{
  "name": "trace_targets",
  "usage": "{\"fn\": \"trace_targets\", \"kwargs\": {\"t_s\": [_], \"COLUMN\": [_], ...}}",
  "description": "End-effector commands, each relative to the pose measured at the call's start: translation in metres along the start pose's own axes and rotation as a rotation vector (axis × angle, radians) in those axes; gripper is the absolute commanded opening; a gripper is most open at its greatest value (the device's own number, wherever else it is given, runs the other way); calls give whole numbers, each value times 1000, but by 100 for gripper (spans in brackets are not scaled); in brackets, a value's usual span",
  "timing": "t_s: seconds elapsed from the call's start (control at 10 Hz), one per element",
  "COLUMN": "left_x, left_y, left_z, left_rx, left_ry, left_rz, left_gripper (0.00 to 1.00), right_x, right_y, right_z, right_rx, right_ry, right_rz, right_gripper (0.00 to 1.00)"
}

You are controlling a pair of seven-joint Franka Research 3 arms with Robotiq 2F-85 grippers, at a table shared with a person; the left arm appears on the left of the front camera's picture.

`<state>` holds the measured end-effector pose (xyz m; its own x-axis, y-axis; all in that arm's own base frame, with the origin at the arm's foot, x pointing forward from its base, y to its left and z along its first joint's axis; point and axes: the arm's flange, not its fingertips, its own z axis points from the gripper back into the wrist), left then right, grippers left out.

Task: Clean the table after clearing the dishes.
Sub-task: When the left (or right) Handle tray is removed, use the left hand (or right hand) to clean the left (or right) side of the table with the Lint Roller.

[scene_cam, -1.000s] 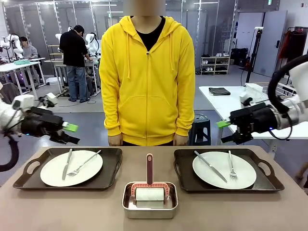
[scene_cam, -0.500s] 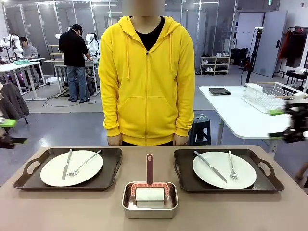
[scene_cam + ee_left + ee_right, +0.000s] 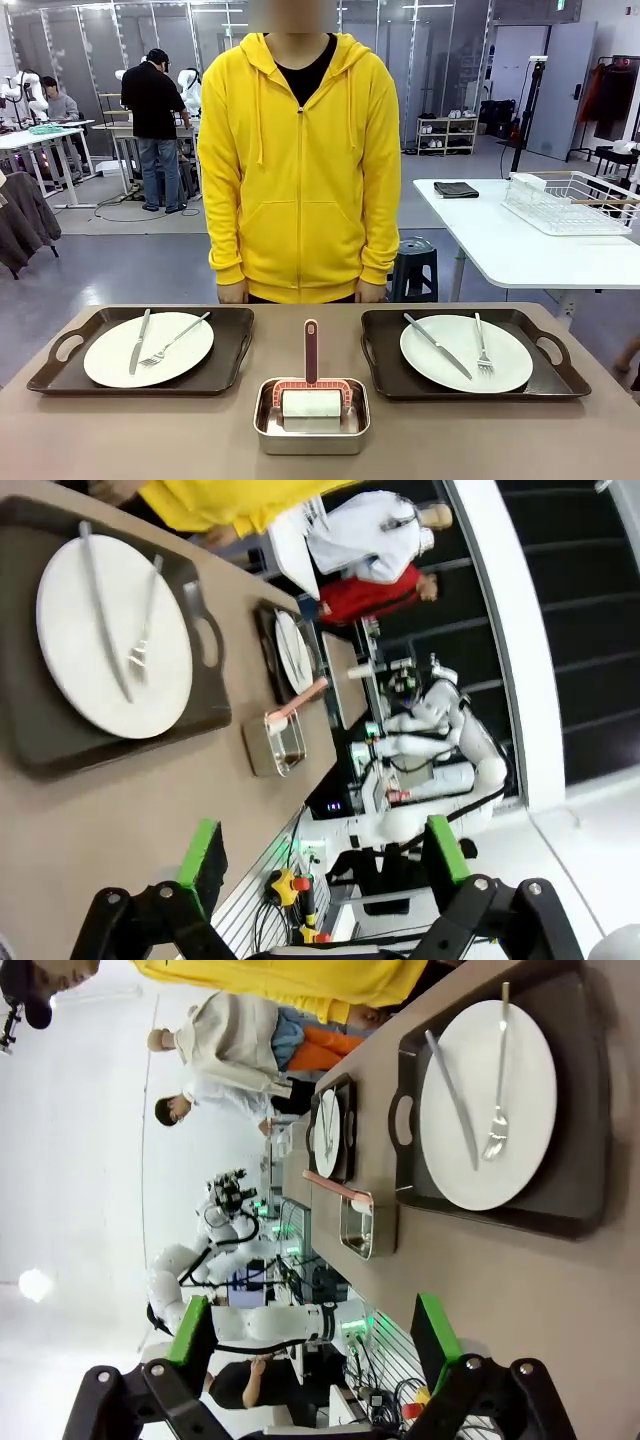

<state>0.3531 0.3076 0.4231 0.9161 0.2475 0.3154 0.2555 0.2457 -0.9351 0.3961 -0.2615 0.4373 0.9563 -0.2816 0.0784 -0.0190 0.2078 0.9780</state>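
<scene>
**A:** Gripper states?

**B:** The left gripper (image 3: pixel 322 848) is recorded as spread wide, with its green pads well apart and nothing between them. The right gripper (image 3: pixel 311 1328) is likewise spread and empty.

**A:** Layout?

**B:** The plain taupe-brown rectangular table (image 3: pixel 120 440) is not yet cleared. Two dark brown handled rectangular trays are set on it: the left tray (image 3: pixel 235 330) and the right tray (image 3: pixel 385 375). Each carries a round white plate, noted as left plate (image 3: pixel 185 365) and right plate (image 3: pixel 510 360). A metal knife (image 3: pixel 138 345) and metal fork (image 3: pixel 172 340) are laid loose on the left one (a like pair lies on the right). Between the trays, nearer the robot's edge, a small rectangular steel pan (image 3: pixel 262 420) holds a white roller with a red handle (image 3: pixel 311 402). A person in a yellow hooded top (image 3: pixel 300 170) is stood at the far edge.

**A:** Failure modes?

**B:** Three are judged likely.
- If a tray is lifted by one handle only, it would tilt, and the knife, fork or plate could slide off.
- If the roller is taken before the trays are gone, the table would be cleaned only in part.
- A tray swung across the middle could strike the roller's handle, which juts out of the pan.

**A:** Position relative to the grippers?

**B:** In each wrist view the nearer tray is seen well apart from that gripper, ahead of its fingertips, and nothing is touched. The pan lies farther off, beyond that tray.
</scene>
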Motion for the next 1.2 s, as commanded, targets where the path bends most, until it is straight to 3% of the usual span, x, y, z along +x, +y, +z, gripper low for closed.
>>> {"fn": "trace_targets", "kwargs": {"t_s": [0.0, 1.1], "left_x": [-10, -16], "left_y": [-6, 0], "left_z": [20, 31], "left_rx": [2, 27], "left_ry": [-71, -70], "left_rz": [38, 23], "left_gripper": [100, 100], "right_x": [-6, -5], "right_y": [-11, -17], "right_z": [8, 13], "right_rx": [-4, -1], "right_ry": [-13, -29], "right_rz": [-7, -33], "right_gripper": [100, 100]}}
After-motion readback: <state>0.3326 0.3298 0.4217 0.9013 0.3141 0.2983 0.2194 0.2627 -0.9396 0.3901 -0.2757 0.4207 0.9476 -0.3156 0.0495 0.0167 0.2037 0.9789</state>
